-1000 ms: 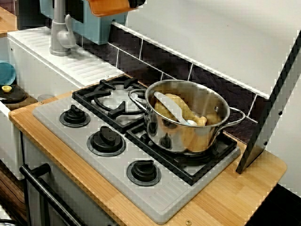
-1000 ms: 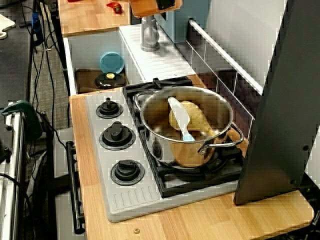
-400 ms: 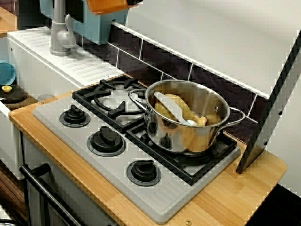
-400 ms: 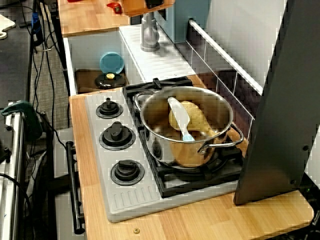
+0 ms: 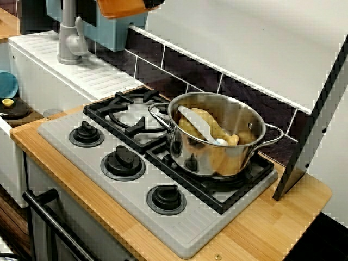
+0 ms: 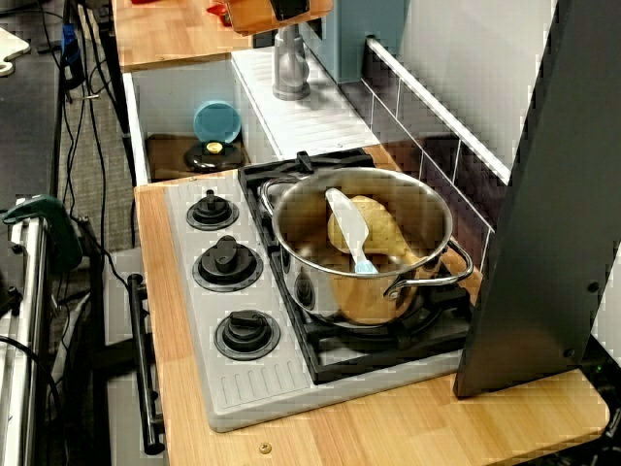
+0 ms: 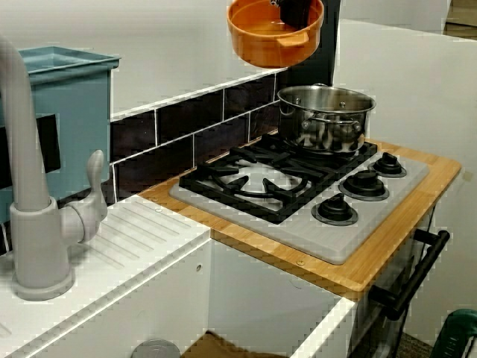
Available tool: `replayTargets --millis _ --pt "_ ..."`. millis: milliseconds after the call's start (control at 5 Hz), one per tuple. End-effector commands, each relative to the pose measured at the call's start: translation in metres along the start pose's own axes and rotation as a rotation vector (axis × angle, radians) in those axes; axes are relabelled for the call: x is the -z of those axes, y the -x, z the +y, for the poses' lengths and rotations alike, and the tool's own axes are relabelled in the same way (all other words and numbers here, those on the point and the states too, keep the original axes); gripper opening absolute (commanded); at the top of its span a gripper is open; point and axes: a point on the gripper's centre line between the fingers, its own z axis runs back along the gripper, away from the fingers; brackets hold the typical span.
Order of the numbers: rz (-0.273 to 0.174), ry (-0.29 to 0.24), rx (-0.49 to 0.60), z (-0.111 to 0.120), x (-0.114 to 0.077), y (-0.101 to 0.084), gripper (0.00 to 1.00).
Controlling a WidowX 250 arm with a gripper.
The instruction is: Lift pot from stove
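The small orange pot (image 7: 270,36) hangs high in the air, well above the back burner of the grey stove (image 7: 298,227) in the view from the sink side. My gripper (image 7: 297,10) is shut on its rim from above; only its black lower part shows at the frame's top. In the front corner view just the pot's underside (image 5: 120,7) shows at the top edge, right of the tap. The high view shows the pot (image 6: 262,14) at the top edge with a black finger (image 6: 288,8) against it. Nothing stands on the left burner grate (image 5: 130,115).
A larger steel pot (image 5: 217,141) holding a toy chicken and a white spoon stands on the right burner. A grey tap (image 7: 30,224) and a teal box (image 7: 67,112) stand by the sink. A dark panel (image 6: 543,214) leans at the counter's right end. Three black knobs line the stove's front.
The orange pot, held in my gripper, has drifted slightly away from the stove toward the tap side. The steel pot has not moved.
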Motion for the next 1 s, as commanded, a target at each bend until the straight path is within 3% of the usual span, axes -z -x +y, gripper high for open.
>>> replayTargets --millis 0,200,800 --pt "-0.059 -0.015 0.042 -0.009 -0.0161 -0.0016 0.0" --pt "-0.065 -0.018 0.027 -0.0101 -0.0151 -0.0099 0.0" --pt "-0.072 -0.024 0.018 -0.0095 -0.0139 -0.0084 0.0"
